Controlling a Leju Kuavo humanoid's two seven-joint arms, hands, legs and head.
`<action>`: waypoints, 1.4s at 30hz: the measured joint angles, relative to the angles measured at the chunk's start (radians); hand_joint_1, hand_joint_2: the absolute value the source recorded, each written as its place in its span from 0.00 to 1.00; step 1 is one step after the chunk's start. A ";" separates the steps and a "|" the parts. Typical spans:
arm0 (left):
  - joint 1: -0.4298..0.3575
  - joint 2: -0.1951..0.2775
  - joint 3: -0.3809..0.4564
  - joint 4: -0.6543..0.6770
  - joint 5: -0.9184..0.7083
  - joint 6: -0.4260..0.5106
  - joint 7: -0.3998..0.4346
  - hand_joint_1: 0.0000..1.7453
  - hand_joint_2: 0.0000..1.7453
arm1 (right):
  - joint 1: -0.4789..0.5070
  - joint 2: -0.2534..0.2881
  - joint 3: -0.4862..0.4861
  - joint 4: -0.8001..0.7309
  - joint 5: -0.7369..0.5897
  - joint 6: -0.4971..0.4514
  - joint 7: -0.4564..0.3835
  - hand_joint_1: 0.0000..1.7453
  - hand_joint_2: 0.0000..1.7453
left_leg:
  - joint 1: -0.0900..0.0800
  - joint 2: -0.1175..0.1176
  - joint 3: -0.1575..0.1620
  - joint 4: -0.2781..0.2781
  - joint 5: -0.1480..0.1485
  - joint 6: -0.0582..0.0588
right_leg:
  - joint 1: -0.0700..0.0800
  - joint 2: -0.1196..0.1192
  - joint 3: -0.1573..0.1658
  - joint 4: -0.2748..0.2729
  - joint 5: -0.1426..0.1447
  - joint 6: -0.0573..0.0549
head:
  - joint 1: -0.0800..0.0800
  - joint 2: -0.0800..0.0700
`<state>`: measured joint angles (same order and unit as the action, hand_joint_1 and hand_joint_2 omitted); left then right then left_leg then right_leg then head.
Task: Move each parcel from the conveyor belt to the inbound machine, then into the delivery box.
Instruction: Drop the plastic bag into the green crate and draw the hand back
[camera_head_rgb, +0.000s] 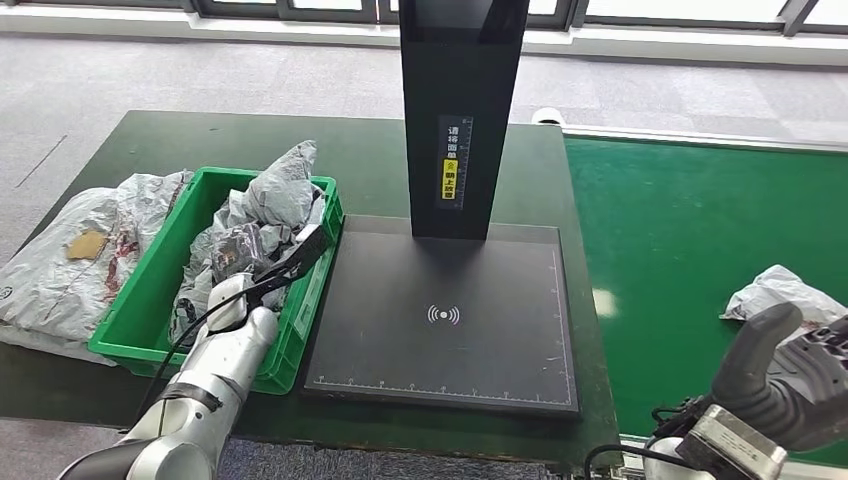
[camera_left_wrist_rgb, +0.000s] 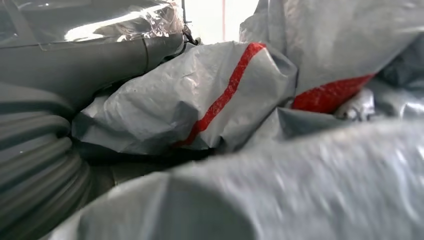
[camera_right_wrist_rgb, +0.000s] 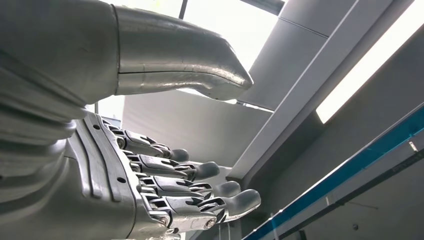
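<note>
Parcels fill the green box (camera_head_rgb: 140, 320) on the left side of the dark green table (camera_head_rgb: 380, 150). They are grey plastic bags (camera_head_rgb: 255, 225), all crumpled, and one sticks up high at the back of the box. The left hand (camera_head_rgb: 275, 262) reaches down into the box among the bags. From the left wrist, grey bags with red stripes (camera_left_wrist_rgb: 200, 100) sit very close, and part of the thumb (camera_left_wrist_rgb: 100, 50) shows beside them, but I cannot tell if the fingers are closed on a bag or not. One more big grey bag (camera_head_rgb: 60, 260) lies on the table, just beside the box on its outer side. Next to the box, on the other side, is the flat black machine (camera_head_rgb: 450, 320) with a tall black post (camera_head_rgb: 462, 110). Its plate has a small white wave sign. The green belt (camera_head_rgb: 700, 250) is to the right of it. One white-grey parcel (camera_head_rgb: 780, 295) lies on the belt. The right hand (camera_head_rgb: 790, 375) is near that parcel but not touching it. From the right wrist, its fingers (camera_right_wrist_rgb: 200, 192) are straight and apart, with the thumb (camera_right_wrist_rgb: 180, 70) held away, and it holds nothing.
</note>
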<state>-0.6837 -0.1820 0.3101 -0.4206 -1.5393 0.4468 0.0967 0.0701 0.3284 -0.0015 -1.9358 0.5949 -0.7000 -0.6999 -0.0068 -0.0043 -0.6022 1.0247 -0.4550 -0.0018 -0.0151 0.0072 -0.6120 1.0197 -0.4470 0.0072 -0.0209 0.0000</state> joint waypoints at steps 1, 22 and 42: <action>-0.002 0.002 0.000 0.006 0.000 -0.007 0.002 1.00 1.00 | 0.000 0.000 0.000 0.000 0.000 0.000 0.000 0.00 1.00 | 0.000 0.000 0.000 0.000 0.000 0.000 | 0.000 0.000 0.000 0.000 0.000 0.000 | 0.000 0.000; 0.003 -0.039 0.171 -0.101 0.548 -0.111 -0.618 0.00 0.00 | 0.006 0.000 -0.001 0.016 -0.009 0.000 0.000 0.00 1.00 | 0.000 0.000 0.003 -0.001 -0.001 0.000 | 0.000 0.000 0.002 0.000 -0.001 -0.001 | 0.000 0.000; 0.282 -0.164 0.072 -0.696 0.914 -0.194 -0.698 0.00 0.00 | 0.071 0.004 -0.044 -0.012 -0.012 0.000 0.000 0.00 1.00 | 0.000 0.000 0.001 0.000 -0.002 0.001 | 0.000 0.000 0.000 0.000 -0.002 0.000 | 0.000 0.000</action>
<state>-0.4022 -0.3461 0.3826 -1.1163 -0.6249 0.2523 -0.6011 0.1414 0.3319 -0.0455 -1.9477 0.5829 -0.7003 -0.6996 -0.0070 -0.0039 -0.6012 1.0243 -0.4571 -0.0009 -0.0152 0.0075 -0.6122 1.0194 -0.4493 0.0067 -0.0210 0.0000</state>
